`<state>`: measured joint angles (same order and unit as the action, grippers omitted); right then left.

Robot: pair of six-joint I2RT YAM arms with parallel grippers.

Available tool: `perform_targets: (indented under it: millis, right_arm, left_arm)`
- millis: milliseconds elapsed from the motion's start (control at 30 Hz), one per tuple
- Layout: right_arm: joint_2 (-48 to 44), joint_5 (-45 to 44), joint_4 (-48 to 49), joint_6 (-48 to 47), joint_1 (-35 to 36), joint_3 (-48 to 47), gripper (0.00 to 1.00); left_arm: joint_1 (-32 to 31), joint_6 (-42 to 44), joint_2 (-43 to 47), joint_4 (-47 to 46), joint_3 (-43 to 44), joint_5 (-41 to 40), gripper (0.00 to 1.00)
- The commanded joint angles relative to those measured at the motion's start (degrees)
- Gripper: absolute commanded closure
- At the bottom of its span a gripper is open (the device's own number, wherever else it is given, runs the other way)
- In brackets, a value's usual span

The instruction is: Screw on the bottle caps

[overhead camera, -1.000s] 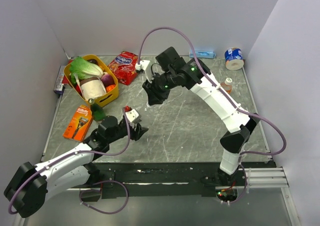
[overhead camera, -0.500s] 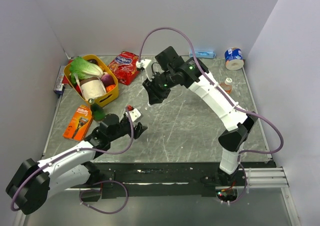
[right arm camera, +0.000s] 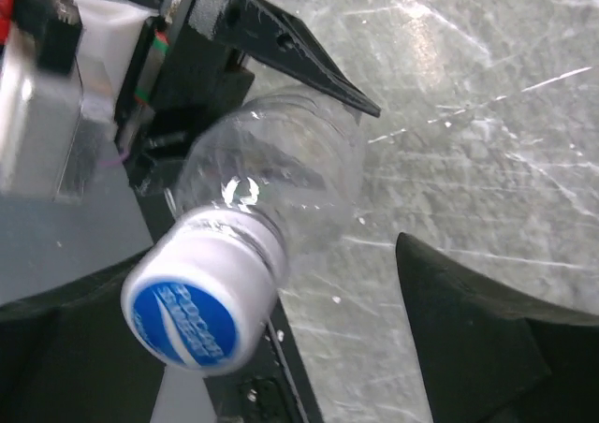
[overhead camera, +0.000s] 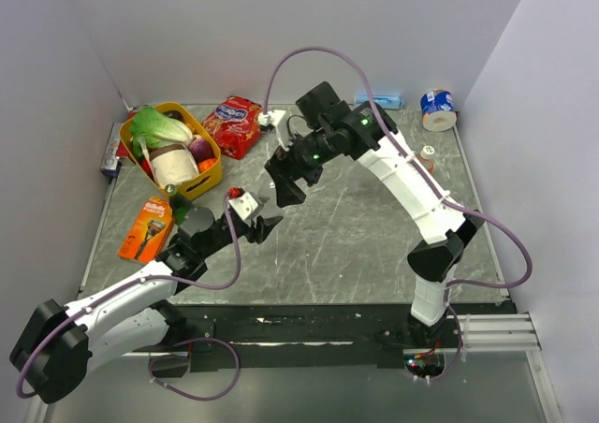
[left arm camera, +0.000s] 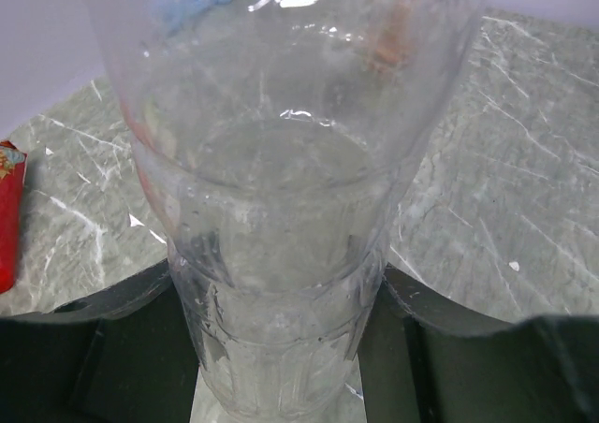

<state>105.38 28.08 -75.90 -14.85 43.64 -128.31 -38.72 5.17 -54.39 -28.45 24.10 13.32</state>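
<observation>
- The left gripper [overhead camera: 262, 225] was clamped on the body of a clear bottle [left arm camera: 281, 255], with one finger on each side of it
- This bottle was at the near-left part of the grey table [overhead camera: 374, 236], between the two grippers, and its neck pointed up toward the right gripper [overhead camera: 284, 189]
- A cap [right arm camera: 201, 297] with white sides and a blue top with a white mark sat on the neck of the bottle; how far it was screwed down I cannot tell
- The right gripper was just above the cap with its jaws apart; one finger [right arm camera: 468, 348] was clearly away from the cap, and for the other I cannot tell if it touched
- A small bottle of orange drink [overhead camera: 427, 159] stood near the right edge of the table, well apart from both grippers
- A yellow basket [overhead camera: 206, 184] with vegetables was at the far left, a red bag [overhead camera: 231, 123] just beside it, and a paper towel roll [overhead camera: 438, 108] in the far right corner
</observation>
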Motion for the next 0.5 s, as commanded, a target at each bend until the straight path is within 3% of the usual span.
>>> perform_targets:
  millis: [0, 133, 200, 333, 467]
  right_arm:
    - [-6.4, 7.6, -7.86, -3.76, -3.11, 0.95, 0.0]
    - [-15.19, 11.56, -8.75, -14.04, -5.05, 9.37, 0.0]
    - [-22.19, 10.34, -4.19, -20.44, -5.14, 16.23, 0.0]
    - [-28.82, 10.33, 4.07, -31.71, -4.62, 19.76, 0.0]
    - [-30.94, 9.28, 5.15, -48.64, -0.93, 22.31, 0.15]
  left_arm:
    - [-0.13, -0.6, -0.1, -2.85, 1.04, 3.81, 0.99]
    - [0.31, 0.45, -1.15, 0.05, 2.44, 7.15, 0.99]
    - [0.66, 1.94, -1.77, 1.63, 3.5, 8.73, 0.99]
    - [1.28, 8.44, -2.65, 10.22, 6.04, 16.97, 0.99]
    - [1.28, 18.37, -3.7, 19.97, 9.55, 22.44, 0.99]
